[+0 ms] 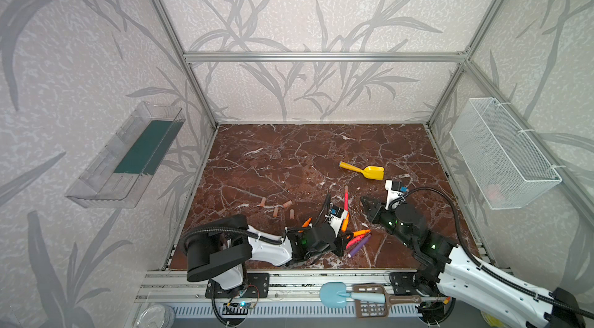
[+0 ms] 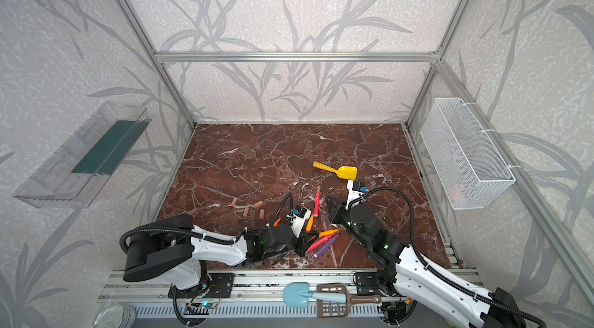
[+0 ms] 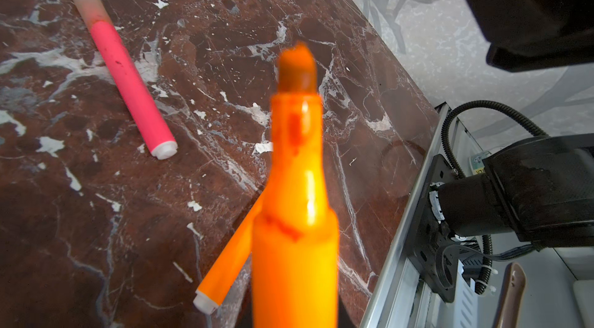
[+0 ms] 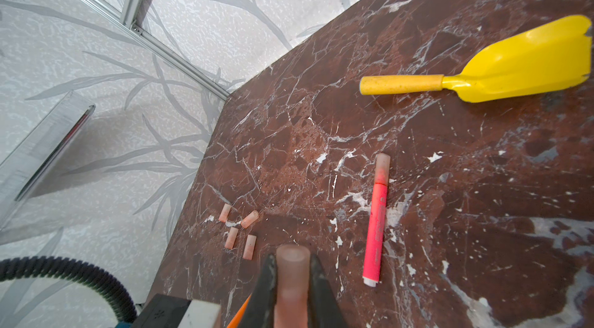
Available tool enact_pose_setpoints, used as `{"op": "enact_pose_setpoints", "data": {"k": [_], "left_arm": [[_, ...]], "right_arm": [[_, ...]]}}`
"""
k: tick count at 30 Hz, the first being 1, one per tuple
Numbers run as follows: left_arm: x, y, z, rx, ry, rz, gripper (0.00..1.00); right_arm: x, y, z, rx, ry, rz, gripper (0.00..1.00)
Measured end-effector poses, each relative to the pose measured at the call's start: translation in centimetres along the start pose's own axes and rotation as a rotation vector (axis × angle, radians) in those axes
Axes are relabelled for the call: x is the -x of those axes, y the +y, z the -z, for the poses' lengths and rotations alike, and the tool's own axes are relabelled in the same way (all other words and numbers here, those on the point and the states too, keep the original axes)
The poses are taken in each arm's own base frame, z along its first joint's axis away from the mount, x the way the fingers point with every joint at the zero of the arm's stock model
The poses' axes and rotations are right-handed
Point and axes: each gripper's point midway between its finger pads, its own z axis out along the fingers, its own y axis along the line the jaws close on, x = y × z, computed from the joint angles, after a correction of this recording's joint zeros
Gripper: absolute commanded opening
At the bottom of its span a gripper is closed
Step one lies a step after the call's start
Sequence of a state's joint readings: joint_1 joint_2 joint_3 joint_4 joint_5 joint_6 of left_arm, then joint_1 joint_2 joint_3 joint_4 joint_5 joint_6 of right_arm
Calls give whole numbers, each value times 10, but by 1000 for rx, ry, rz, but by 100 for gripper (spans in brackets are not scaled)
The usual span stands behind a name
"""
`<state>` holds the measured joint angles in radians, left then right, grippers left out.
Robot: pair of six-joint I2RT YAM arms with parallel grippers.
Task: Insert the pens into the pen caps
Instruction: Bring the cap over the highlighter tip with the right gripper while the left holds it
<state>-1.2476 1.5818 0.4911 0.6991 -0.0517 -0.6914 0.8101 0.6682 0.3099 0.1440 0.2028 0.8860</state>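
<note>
One pen cap (image 4: 292,294) sits in right tool (image 4: 292,262), orange pen (image 3: 295,214) in left tool (image 1: 342,237).

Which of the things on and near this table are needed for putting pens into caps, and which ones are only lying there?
Needed: held orange pen, held cap, four loose caps, capped pink pen, piled pens.
Only lying there: yellow scoop, blue shovel, brown sieve.

Walls (image 1: 321,5): papered w/ grey leaf pattern, framed by alu. profiles (image 1: 324,57). Tabletop (image 1: 273,156): red-brown marble, white-veined. Clear plastic bin (image 1: 96,178) mounted on L wall; white wire basket (image 1: 501,152) on R.
</note>
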Motion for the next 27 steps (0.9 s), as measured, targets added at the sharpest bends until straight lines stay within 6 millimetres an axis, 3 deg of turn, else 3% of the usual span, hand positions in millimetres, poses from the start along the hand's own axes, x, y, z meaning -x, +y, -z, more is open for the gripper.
{"op": "enact_pose_setpoints", "data": {"k": [6, 13, 27], "left_arm": [[0, -1, -3, -11, -12, 3, 0], [0, -3, -6, -19, -9, 3, 0], [8, -13, -8, -47, -25, 7, 0]], "right_arm": [[-15, 2, -5, 49, 47, -35, 13], [-16, 15, -6, 115, 60, -75, 12], [-29, 15, -17, 124, 112, -95, 10]]}}
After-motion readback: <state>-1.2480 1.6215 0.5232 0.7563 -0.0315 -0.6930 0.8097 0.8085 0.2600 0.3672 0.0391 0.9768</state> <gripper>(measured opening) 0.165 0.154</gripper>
